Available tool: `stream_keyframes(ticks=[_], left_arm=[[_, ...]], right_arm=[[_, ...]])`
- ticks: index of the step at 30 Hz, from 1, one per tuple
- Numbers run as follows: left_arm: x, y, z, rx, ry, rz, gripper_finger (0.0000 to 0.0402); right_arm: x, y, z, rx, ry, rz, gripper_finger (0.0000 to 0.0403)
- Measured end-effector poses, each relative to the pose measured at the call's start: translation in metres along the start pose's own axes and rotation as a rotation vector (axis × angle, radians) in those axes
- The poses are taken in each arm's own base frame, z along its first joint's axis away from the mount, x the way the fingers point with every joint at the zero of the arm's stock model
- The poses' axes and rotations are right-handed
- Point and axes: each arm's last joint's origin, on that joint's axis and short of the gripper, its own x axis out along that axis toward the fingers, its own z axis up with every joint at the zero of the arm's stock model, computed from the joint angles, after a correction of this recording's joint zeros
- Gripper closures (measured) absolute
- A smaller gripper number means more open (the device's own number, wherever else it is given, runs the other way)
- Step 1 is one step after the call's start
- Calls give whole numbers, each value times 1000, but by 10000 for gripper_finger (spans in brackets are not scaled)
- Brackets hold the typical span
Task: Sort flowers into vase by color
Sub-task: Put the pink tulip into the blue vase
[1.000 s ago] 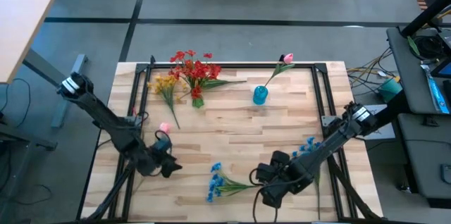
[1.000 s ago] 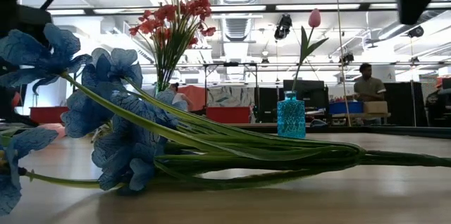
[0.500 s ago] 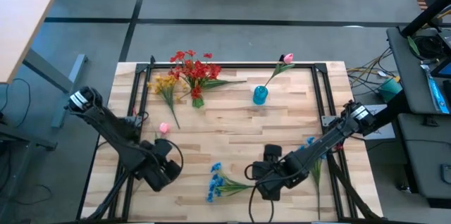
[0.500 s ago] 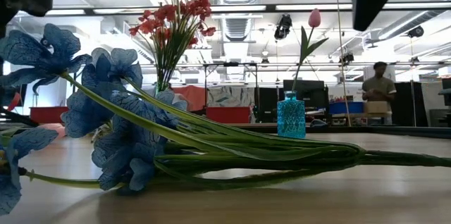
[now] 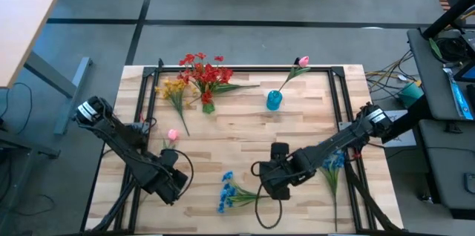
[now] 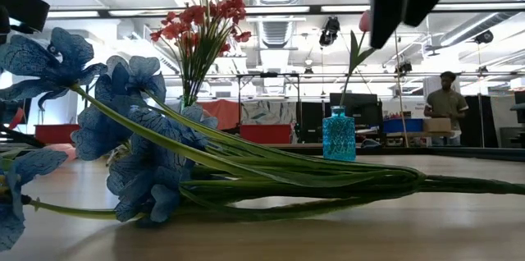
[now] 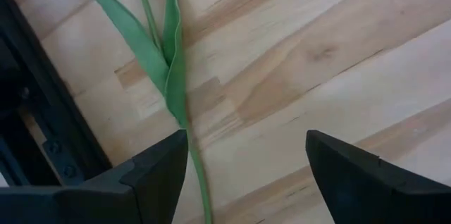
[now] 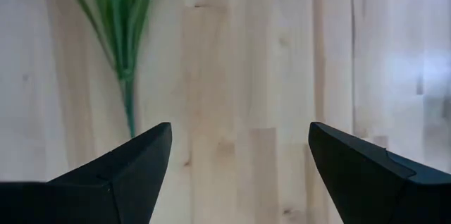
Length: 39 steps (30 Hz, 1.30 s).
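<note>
I had the left gripper (image 5: 172, 182) lower left in the high view, fingers spread wide w/ nothing between them, a green stem w/ two leaves (image 7: 163, 55) on the wood beside one finger. Right gripper (image 5: 269, 179) sat lower centre, also wide open & empty, over the stem end of the blue-bloomed spray (image 5: 231, 191) lying flat on the pale wooden table (image 5: 245, 128). Small blue glass vase (image 5: 274, 100) stood upper centre holding one pink tulip-like bud (image 5: 303, 61). Red clustered spray (image 5: 204, 73) & yellow spray (image 5: 175, 89) lay upper left. Another pink bud (image 5: 173, 135) lay left of centre, a second blue spray (image 5: 332, 163) at right.
</note>
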Motion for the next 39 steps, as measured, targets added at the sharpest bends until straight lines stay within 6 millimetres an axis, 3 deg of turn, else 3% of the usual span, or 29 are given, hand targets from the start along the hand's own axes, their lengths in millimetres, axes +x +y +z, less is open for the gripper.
stream_keyframes(ticks=[7, 14, 27, 32, 39], left_arm=[[0, 4, 0, -22, 41, 52, 131], [0, 15, 2, -55, 29, 167, 131], [37, 25, -2, -50, 30, 160, 131], [46, 28, -2, -60, 22, 159, 133], [61, 33, -3, -62, 28, 125, 154]], right_arm=[[3, -15, 7, -4, 28, 37, 76], [3, -14, 6, 19, 43, 63, 76], [-10, -10, -9, 117, 140, 70, 76], [-34, -7, -18, 82, 88, 105, 76], [-101, -19, -43, 146, -191, 59, 76]])
